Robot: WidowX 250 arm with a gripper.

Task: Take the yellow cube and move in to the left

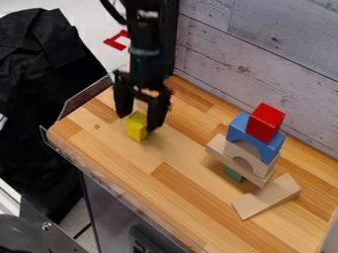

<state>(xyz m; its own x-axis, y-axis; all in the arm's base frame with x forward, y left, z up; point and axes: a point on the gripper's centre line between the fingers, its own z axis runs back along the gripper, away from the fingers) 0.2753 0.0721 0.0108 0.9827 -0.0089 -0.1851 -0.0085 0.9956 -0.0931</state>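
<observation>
- At the far left, a black cloth (41,104), cut off by the view's edge; below it a dark grey rounded thing (25,236), also cut off and hard to name.
- Left of centre, the arm (146,54) comes in from the top edge, its upper part out of view; the gripper (139,123) hangs over the left part of the tabletop (188,205), its fingers (123,101) set wide.
- The yellow cube (137,127) is upright on the tabletop, at the fingertips, between them as seen from here; I cannot tell whether either one touches it.
- Behind the right-hand finger, a small red thing (172,92), mostly hidden.
- To the right, a stack: a green block (233,173), largely covered by a slanted plain plank (231,160); above that a plain arch (247,152), partly hidden by a blue arch (247,132); a red cube (265,121) on top.
- Farthest right, a loose plain block (267,196), lying near the stack's foot.
</observation>
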